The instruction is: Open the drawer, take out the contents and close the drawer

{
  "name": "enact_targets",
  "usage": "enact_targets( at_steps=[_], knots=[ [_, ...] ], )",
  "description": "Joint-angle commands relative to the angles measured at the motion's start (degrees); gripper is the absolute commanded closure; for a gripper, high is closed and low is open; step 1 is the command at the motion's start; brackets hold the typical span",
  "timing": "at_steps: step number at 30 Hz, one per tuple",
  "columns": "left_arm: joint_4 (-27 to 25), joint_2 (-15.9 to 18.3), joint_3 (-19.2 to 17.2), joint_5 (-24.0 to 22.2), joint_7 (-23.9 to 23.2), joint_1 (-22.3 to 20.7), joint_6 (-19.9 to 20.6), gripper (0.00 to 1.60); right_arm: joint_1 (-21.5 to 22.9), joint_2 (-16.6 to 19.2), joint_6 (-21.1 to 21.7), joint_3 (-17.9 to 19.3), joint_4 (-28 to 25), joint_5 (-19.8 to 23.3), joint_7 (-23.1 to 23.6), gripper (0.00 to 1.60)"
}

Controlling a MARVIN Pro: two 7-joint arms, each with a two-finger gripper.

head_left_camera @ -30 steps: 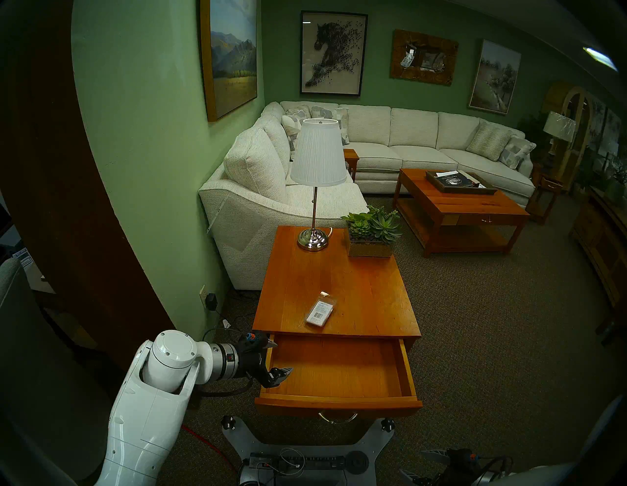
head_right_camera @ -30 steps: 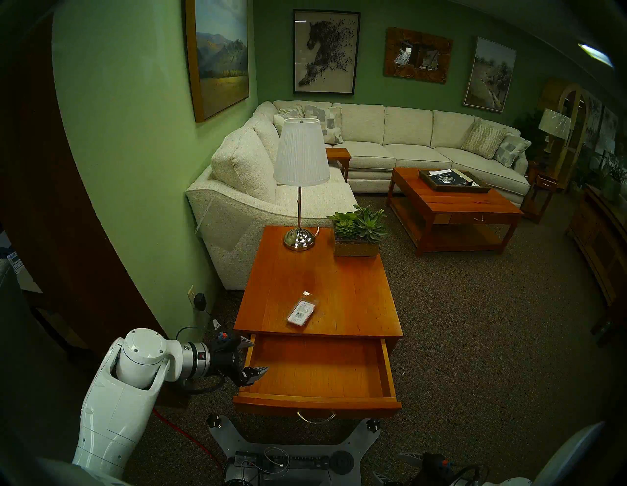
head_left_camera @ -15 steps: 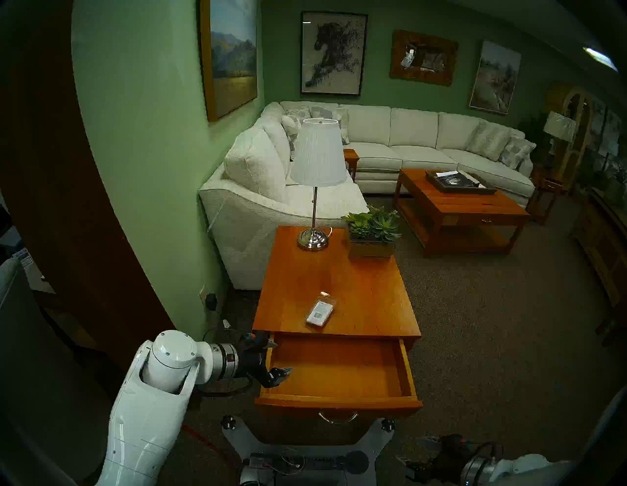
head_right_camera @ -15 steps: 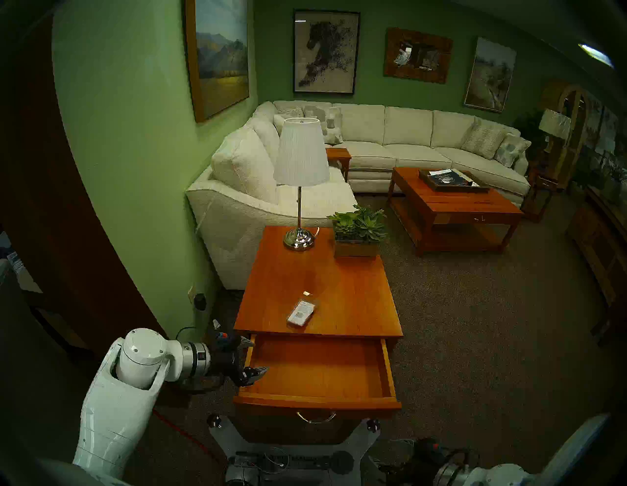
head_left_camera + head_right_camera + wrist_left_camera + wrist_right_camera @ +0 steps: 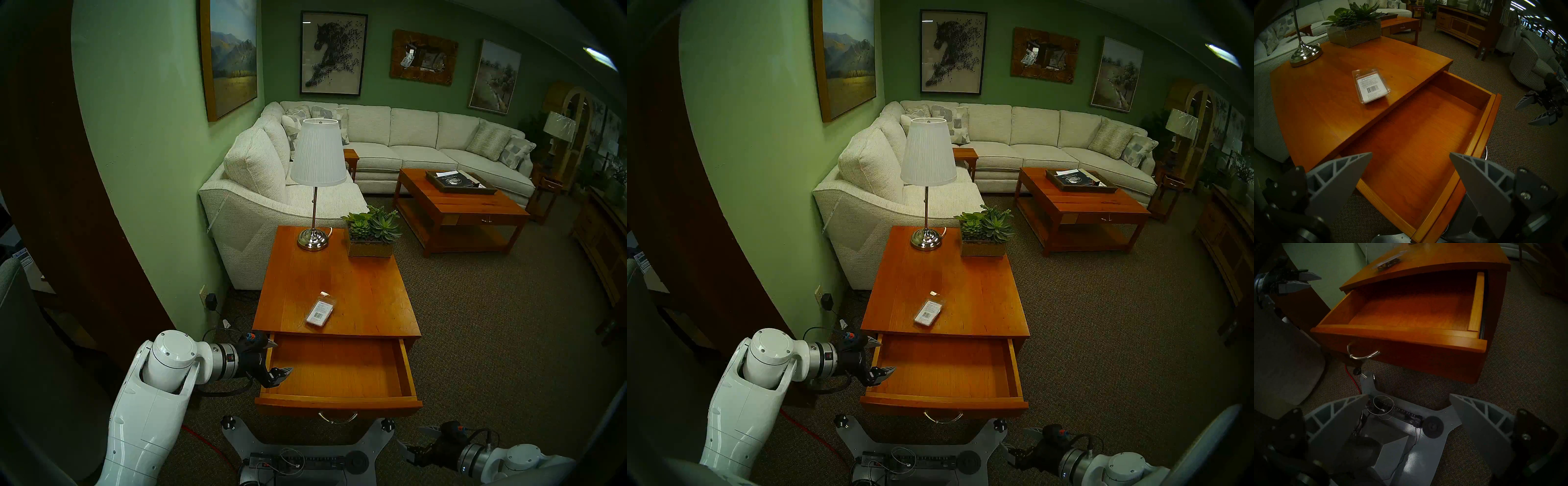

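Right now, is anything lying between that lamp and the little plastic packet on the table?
No. Between the lamp and the packet is only bare tabletop, clearest from the head view.

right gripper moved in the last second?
Yes. The right gripper has come up and leftward in the head view, nearer the base plate's knob below the open drawer.

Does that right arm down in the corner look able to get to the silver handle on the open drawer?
Probably yes. The right gripper hangs open, low and to the side of the drawer, and only the low grey base plate with its knob and some carpet lie between it and the handle. Nothing blocks the way.
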Motion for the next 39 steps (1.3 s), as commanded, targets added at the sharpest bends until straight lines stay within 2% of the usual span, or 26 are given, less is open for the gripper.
enact_targets(
  at_steps=[1, 11, 13, 14, 16, 17, 30, 31, 33, 34, 35, 39],
  knots=[
    [-1.2, -0.1, -0.1, -0.2, 0.1, -1.1, -0.1, 0.00, 6.4, -1.9, 1.5, -0.6, 0.1, -0.9, 0.7, 0.00],
    [-1.1, -0.2, -0.1, -0.1, 0.0, -1.1, -0.2, 0.00, 12.6, -3.8, 4.0, -0.5, 3.2, -2.8, 0.7, 0.00],
    [-1.1, -0.2, -0.1, -0.1, 0.0, -1.1, -0.2, 0.00, 14.9, -4.4, 4.6, -1.1, 4.3, -3.3, 0.8, 0.00],
    [-1.1, -0.2, -0.2, -0.1, 0.0, -1.1, -0.3, 0.00, 13.3, -4.5, 4.4, -0.1, 3.1, -3.4, 0.6, 0.00],
    [-1.0, -0.2, -0.2, -0.1, 0.0, -1.1, -0.3, 0.00, 15.8, -5.1, 5.1, -0.9, 4.3, -4.0, 0.8, 0.00],
    [-1.0, -0.2, -0.2, -0.1, 0.0, -1.1, -0.3, 0.00, 15.3, -5.3, 5.2, -0.6, 3.7, -4.1, 0.7, 0.00],
    [-0.8, -0.3, -0.2, 0.0, -0.1, -1.1, -0.4, 0.00, 22.4, -9.0, 7.5, -1.6, 5.7, -7.0, 0.7, 0.00],
    [-0.7, -0.3, -0.2, 0.0, -0.1, -1.1, -0.5, 0.00, 25.2, -9.6, 8.0, -2.5, 7.1, -7.4, 0.8, 0.00],
    [-0.7, -0.3, -0.2, 0.0, -0.2, -1.1, -0.5, 0.00, 23.6, -9.7, 7.6, -1.7, 6.0, -7.5, 0.7, 0.00],
    [-0.7, -0.3, -0.2, 0.1, -0.2, -1.1, -0.5, 0.00, 24.9, -10.1, 7.9, -2.1, 6.7, -7.7, 0.7, 0.00],
    [-0.6, -0.3, -0.2, 0.1, -0.2, -1.1, -0.5, 0.00, 23.9, -10.3, 7.6, -1.5, 6.0, -7.7, 0.5, 0.00],
    [-0.5, -0.4, -0.3, 0.1, -0.2, -1.1, -0.5, 0.00, 26.6, -11.3, 8.0, -1.8, 7.0, -8.4, 0.5, 0.00]
  ],
)
